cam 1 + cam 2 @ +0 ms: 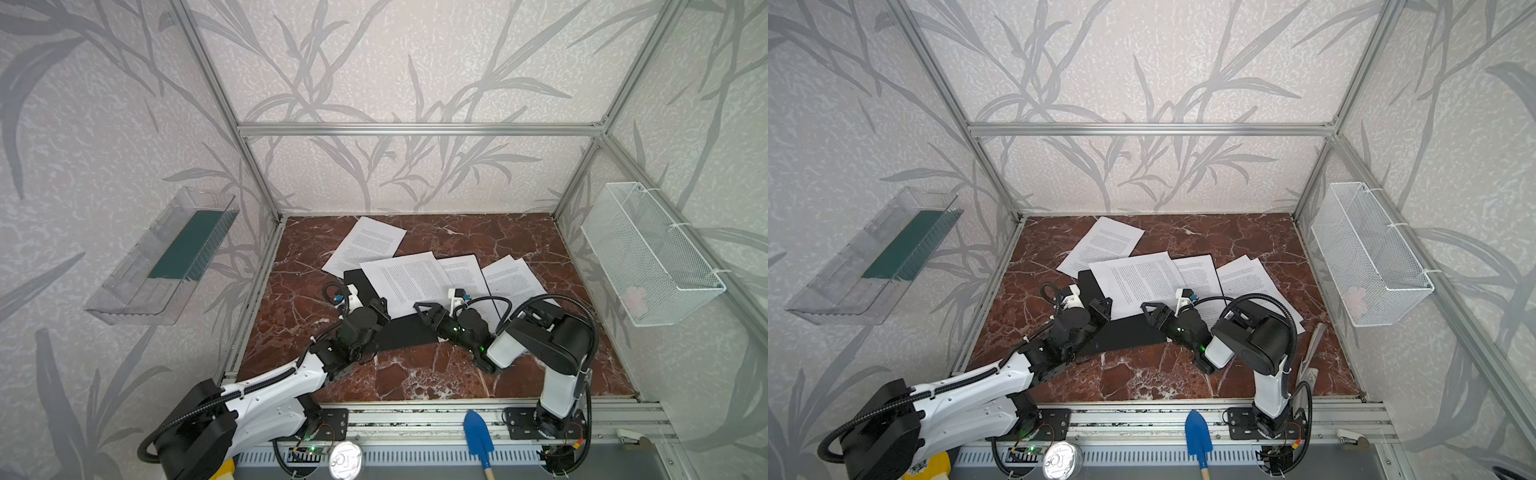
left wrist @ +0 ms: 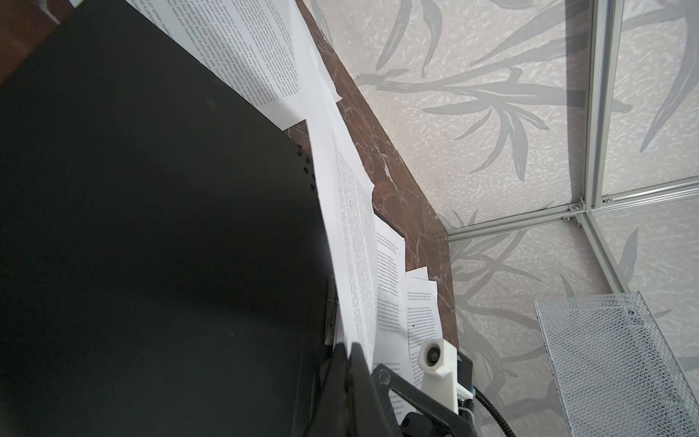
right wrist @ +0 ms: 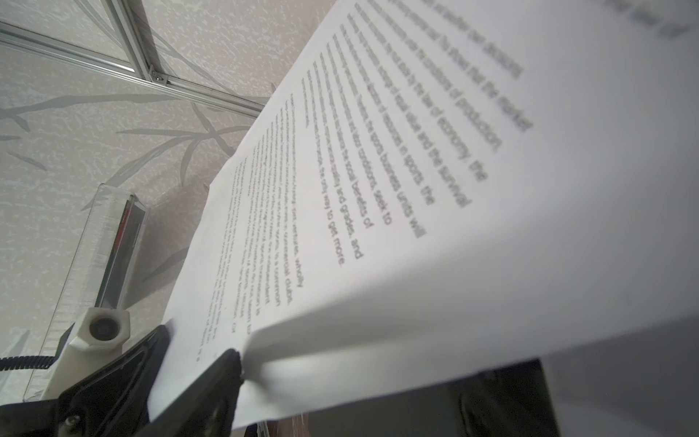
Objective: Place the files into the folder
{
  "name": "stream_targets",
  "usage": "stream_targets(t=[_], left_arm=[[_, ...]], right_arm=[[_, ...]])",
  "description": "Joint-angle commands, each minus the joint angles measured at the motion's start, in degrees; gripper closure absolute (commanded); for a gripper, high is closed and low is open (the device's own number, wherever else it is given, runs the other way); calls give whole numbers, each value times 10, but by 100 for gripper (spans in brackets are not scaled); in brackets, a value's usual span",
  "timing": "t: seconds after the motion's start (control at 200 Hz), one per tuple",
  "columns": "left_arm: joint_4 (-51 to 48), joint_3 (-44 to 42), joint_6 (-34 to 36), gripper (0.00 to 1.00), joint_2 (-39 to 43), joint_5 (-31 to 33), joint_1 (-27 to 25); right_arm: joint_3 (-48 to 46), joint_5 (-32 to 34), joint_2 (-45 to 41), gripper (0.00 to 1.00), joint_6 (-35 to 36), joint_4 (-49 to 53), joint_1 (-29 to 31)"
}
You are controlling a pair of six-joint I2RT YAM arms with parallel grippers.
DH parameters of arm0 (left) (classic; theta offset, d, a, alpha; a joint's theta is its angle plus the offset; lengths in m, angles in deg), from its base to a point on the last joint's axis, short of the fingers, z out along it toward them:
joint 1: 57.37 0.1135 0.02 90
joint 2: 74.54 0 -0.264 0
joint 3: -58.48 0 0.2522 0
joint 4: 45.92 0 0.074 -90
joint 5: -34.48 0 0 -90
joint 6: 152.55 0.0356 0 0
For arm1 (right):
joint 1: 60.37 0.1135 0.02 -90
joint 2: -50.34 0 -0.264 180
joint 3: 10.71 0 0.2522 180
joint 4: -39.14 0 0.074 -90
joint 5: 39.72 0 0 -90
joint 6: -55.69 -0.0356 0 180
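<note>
**While papers (image 1: 465,270) lie fanned across it, black folder (image 1: 407,334) sits at mid-tabletop (image 1: 457,374)**

Where the red-brown marble fills the lower middle of both top views, the folder lies flat. It runs from just left of center down toward the middle. The white printed papers overlap in a fan on and beside it. The largest sheet (image 1: 403,278) covers the folder's upper right part, and more sheets spread off to the right. One separate sheet (image 1: 370,243) lies above them, nearer the back wall, meeting the fan at its lower edge.

The left claw (image 1: 377,308) rests over the folder's left part with its fingers pressed together. In the left wrist view the fingertips (image 2: 340,378) sit beside a metal clip (image 2: 331,314) at the folder's edge. Whether they pinch anything I cannot tell.

The right claw (image 1: 427,312) points in from the right at the largest sheet's lower edge. Its fingers (image 3: 215,382) stand apart, and in the right wrist view the paper's edge lies between them, not squeezed.

Farther out, a clear tray (image 1: 124,291) holding a dark green panel (image 1: 187,245) hangs on the wall at the left of the frame. A white wire basket (image 1: 652,253) hangs at the right. Along the bottom edge, below the tabletop, lie a blue trowel (image 1: 478,432) and a round tin can (image 1: 345,459).
</note>
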Motion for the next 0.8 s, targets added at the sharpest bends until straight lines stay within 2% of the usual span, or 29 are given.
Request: stream_targets(t=[0.0,0.18,0.315,0.42,0.795], left_arm=[[3,-4,-2,100,7,10,-3],[4,-12,-7,100,5,13,-3],[-1,-15,-7,100,6,16,-2],[-6,-20,-7,100,11,22,-2],[-9,-32,-13,100,-2,32,-2]], right_arm=[[3,25,1,22,-3,-35,2],[-6,51,-18,24,-1,-35,2],[-5,59,-16,30,-12,-35,1],[-9,68,-18,32,-15,-35,2],[-13,75,-16,51,-25,-36,2]])
